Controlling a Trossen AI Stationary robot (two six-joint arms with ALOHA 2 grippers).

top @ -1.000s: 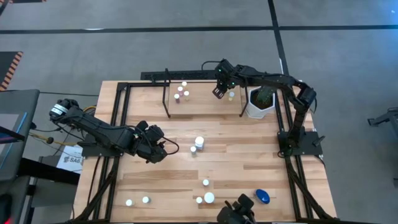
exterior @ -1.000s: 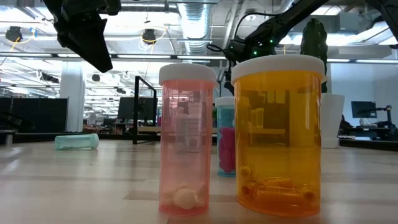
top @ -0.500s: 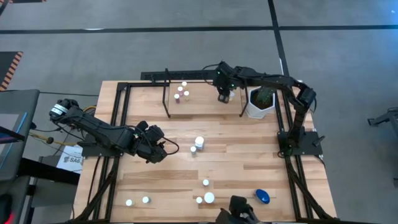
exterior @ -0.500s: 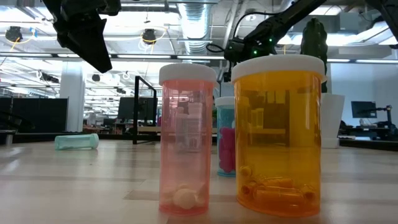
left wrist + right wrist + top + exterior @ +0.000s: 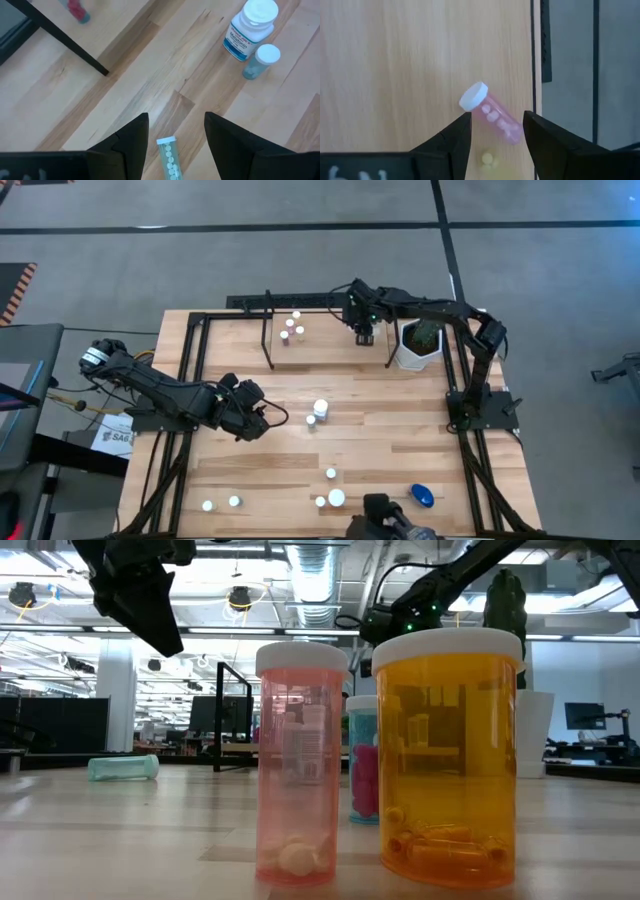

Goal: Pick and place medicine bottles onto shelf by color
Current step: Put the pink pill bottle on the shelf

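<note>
Orange bottle (image 5: 447, 755) and near pink bottle (image 5: 300, 765) stand upright at the front edge of the wood surface (image 5: 400, 430), with a teal bottle (image 5: 362, 770) just behind them; these are not yet sorted. A bit farther, over the middle of the surface, the left pincer (image 5: 176, 131) hangs with its fingers apart and nothing between them. Below it a pale green bottle (image 5: 168, 159) lies on its side, and a white bottle (image 5: 250, 25) stands near. At the far side is the shelf (image 5: 330, 345), and a few small bottles already stand on its left part. The right pincer (image 5: 495, 131) is over the right end of the shelf, beside the plant pot (image 5: 418, 345). Its fingers are apart, and the far pink bottle (image 5: 492, 115) lies tilted on the board between them, close to the board's edge; I cannot tell if a finger touches it. I judge the step in hand is the reaching for this bottle on the shelf. The next move, I think, calls for care: the bottle is on its side near the edge and may roll off, so the pincer should go down around it and close on it. After that, the left arm could take the pale green bottle under it.
</note>
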